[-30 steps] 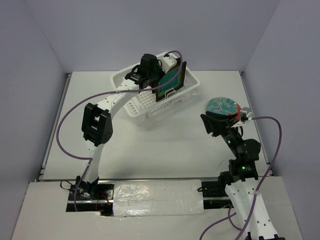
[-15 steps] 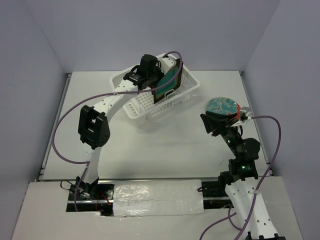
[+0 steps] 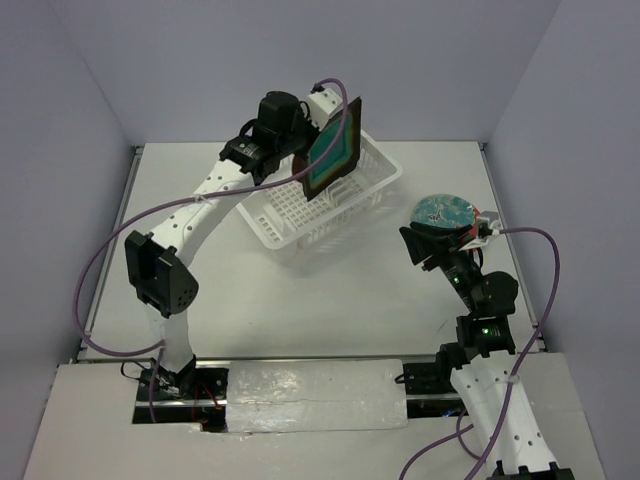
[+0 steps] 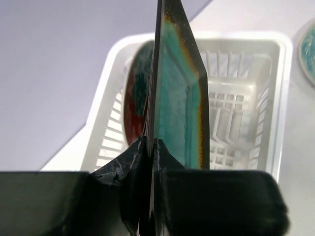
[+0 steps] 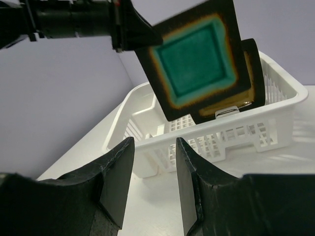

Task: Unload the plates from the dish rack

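My left gripper [image 4: 150, 147] is clamped tight on the teal square plate [image 3: 332, 150], held upright over the dish rack [image 3: 300, 215]. Inside sit the amber plate [image 5: 251, 73] and a red-rimmed plate [image 4: 135, 98]. At the rack's three o'clock, my right gripper [image 5: 153, 147] is half-open and empty, near the round plate [image 3: 445, 211].

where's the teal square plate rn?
Top view, far centre: the teal square plate hangs on edge in the left claw, above the white dish rack. A round plate lies to its right.
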Controlling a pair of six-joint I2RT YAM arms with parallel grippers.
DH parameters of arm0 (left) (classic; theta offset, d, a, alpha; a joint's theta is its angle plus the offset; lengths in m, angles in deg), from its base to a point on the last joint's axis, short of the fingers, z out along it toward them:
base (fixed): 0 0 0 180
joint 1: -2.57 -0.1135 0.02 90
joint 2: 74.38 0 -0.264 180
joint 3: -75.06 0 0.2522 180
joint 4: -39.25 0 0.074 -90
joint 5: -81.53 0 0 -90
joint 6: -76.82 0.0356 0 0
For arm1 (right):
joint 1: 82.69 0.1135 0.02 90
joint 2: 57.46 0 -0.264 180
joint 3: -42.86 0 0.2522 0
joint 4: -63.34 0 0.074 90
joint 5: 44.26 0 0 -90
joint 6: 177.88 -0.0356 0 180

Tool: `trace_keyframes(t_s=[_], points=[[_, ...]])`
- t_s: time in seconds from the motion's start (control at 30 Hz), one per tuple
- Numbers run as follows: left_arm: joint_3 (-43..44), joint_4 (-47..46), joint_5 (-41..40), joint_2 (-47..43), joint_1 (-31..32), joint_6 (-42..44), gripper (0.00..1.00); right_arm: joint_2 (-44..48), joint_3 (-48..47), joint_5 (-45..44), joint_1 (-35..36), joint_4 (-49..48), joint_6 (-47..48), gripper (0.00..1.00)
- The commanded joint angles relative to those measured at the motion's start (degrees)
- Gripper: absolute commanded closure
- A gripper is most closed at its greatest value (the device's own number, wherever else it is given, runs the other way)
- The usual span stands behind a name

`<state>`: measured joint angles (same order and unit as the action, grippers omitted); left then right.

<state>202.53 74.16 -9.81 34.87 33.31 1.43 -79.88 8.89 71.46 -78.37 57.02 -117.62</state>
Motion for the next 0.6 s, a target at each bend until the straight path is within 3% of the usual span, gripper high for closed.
trace_keyframes(t_s=[0.0, 0.33, 0.57], points=[[3.01, -13.59, -1.55, -6.24, 0.37, -1.34, 1.0, -0.35, -1.24, -0.23, 0.17, -1.55, 0.38, 0.54], [3.54, -8.41, 4.68, -16.77, 1.86, -12.05, 1.0, -2.37, -4.39, -1.46, 0.17, 1.0, -2.17, 0.54], [-3.3, -5.25, 11.8, -26.09, 4.05, -26.8, 1.0, -4.04, -8.53, -5.93, 0.17, 9.77, -3.83, 0.52]])
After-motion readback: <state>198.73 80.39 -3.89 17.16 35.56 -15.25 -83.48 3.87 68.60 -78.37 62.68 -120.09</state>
